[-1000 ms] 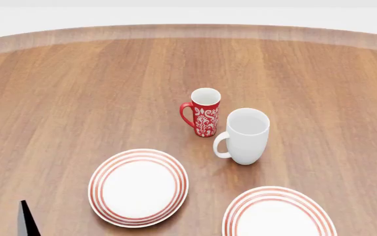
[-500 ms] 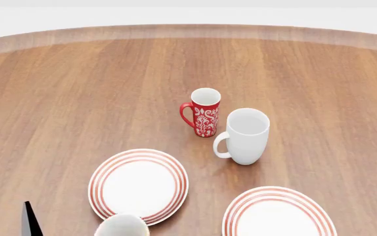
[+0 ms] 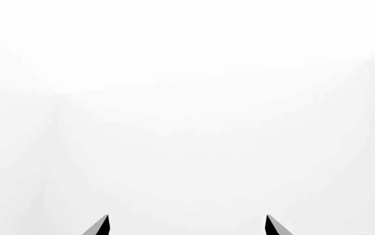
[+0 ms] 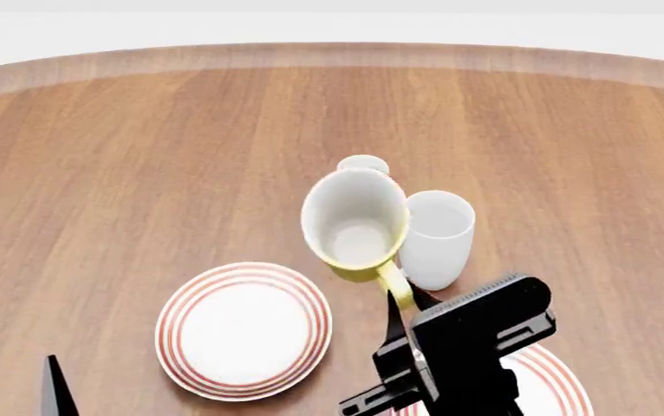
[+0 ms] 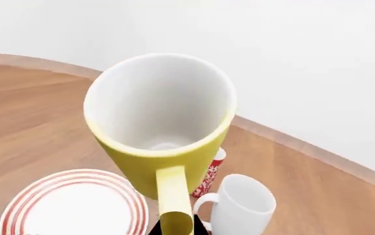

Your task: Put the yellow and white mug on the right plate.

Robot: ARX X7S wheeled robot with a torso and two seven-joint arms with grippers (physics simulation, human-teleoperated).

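Note:
The yellow and white mug (image 4: 355,227) hangs in the air, tilted so its white inside faces me, in front of the other two mugs. My right gripper (image 4: 401,299) is shut on its yellow handle (image 5: 173,198), with black fingertips (image 5: 200,229) on either side. The right plate (image 4: 552,374), white with red rings, lies below and is mostly hidden by the gripper body. In the right wrist view the mug (image 5: 161,117) fills the middle. My left gripper (image 3: 186,227) stands open on blank white; only one of its tips (image 4: 52,390) shows at the head view's bottom left.
The left look-alike plate (image 4: 243,329) (image 5: 70,208) lies at the near left. A tall white mug (image 4: 442,238) (image 5: 240,208) stands just right of the held mug. Behind it, only the rim of the red patterned mug (image 4: 363,163) (image 5: 210,174) shows. The round wooden table's (image 4: 135,156) far edge runs across the back.
The yellow mug came up from the bottom edge and moved up and right, held by my right gripper, which has entered the head view. It now covers most of the red mug.

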